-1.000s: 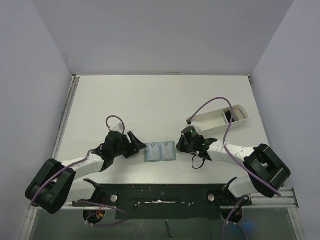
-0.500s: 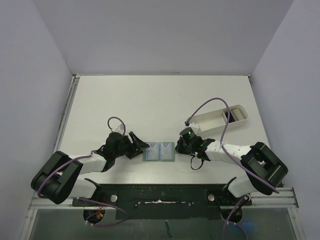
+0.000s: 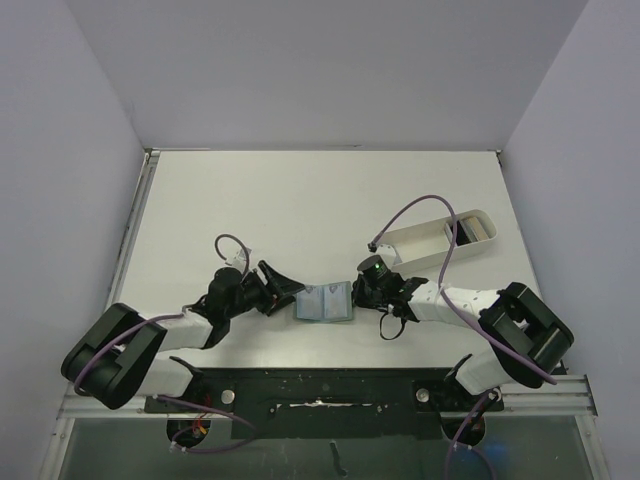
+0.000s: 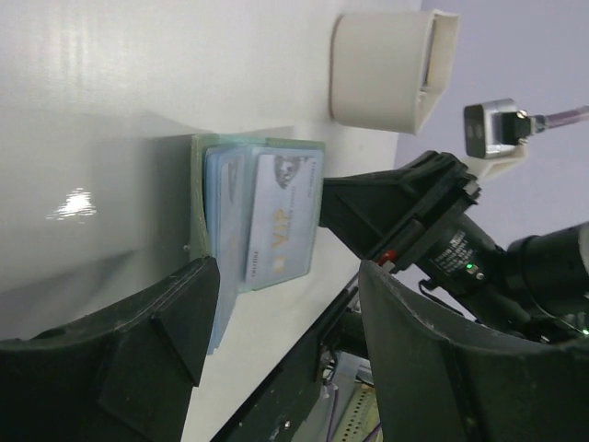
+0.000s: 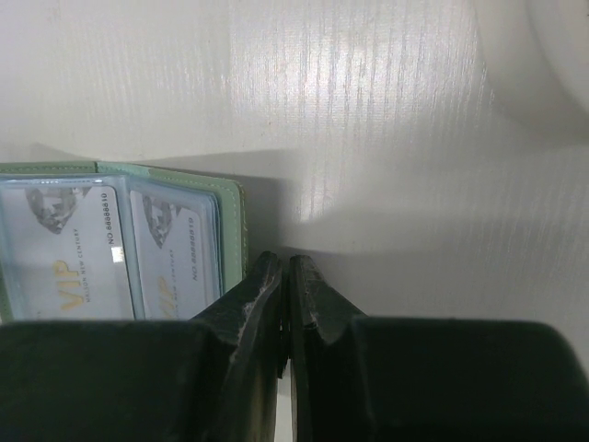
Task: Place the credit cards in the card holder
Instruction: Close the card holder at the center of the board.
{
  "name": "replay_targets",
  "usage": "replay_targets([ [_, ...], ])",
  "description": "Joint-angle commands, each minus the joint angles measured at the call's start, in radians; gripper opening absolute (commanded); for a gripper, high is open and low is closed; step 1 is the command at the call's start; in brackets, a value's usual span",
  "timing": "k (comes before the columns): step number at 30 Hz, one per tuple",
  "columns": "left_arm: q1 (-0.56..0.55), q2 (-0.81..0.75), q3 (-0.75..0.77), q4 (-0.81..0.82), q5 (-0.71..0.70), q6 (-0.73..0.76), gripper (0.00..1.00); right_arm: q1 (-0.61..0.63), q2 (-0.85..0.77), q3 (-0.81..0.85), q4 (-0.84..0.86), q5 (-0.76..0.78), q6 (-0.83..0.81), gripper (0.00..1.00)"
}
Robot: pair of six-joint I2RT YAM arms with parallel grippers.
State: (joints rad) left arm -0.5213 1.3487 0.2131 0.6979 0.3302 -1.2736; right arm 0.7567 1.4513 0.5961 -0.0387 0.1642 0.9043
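**A:** Where is the card holder (image 3: 323, 302) from your claws?

**B:** Between them, lying open, its long side running claw to claw. My left gripper (image 3: 288, 296), wide and empty, faces its left edge. My right gripper (image 3: 355, 293), pinched shut on nothing, sits at its right edge.

**A:** Credit cards (image 5: 175, 262)?

**B:** Two are slotted. More seem to wait in the tray (image 3: 420, 245), far right of it.

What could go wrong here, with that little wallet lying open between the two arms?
The card holder lies loose on the table, so the shut right end effector at its edge might push it away rather than steady it. The open left end effector stands at the other flap; closing there could pinch its sleeves or flip the holder shut.
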Motion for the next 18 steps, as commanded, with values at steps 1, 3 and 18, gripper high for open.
replay_targets([
  [1,-0.055,-0.026,0.019,0.159,0.039,-0.059,0.60,0.018,0.009,0.025,0.054,0.006,0.006,0.00],
  [3,-0.075,-0.012,0.035,0.183,0.037,-0.062,0.60,0.020,0.007,0.025,0.054,0.006,0.005,0.00],
  [18,-0.174,0.178,0.191,0.189,0.003,0.025,0.54,0.019,-0.032,0.028,0.023,0.047,-0.029,0.10],
])
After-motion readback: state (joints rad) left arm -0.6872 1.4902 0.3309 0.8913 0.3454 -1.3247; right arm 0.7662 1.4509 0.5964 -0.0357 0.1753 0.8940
